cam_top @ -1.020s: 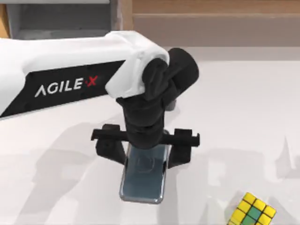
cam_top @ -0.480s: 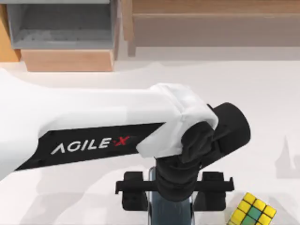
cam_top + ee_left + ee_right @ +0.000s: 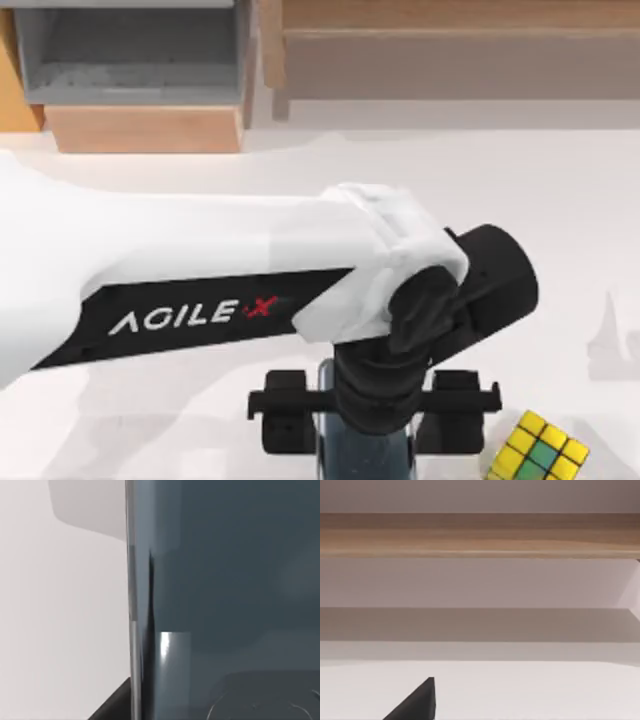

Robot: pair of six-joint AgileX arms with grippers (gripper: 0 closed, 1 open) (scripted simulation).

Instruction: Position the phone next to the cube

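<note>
The phone [image 3: 365, 458], a dark slate slab with a lighter rim, sits under my left gripper [image 3: 370, 425] near the front edge of the top view. The black fingers [image 3: 283, 425] flank its long sides and hold it. Up close in the left wrist view, the phone's dark face [image 3: 225, 580] and its rim stand over the white table. The cube [image 3: 538, 453], mostly yellow with a few green squares, rests on the table to the right of the phone, a short gap away. A dark part of my right gripper [image 3: 417, 705] faces the back wall.
A grey open box [image 3: 130, 60] on a wooden base [image 3: 145, 128] stands at the back left. A wooden ledge [image 3: 460, 45] runs along the back. The white table [image 3: 560, 200] lies bare to the right of the arm.
My left arm carried the phone forward and to the right, toward the cube, during the first half second. Since then it has barely shifted. The cube has not moved.
</note>
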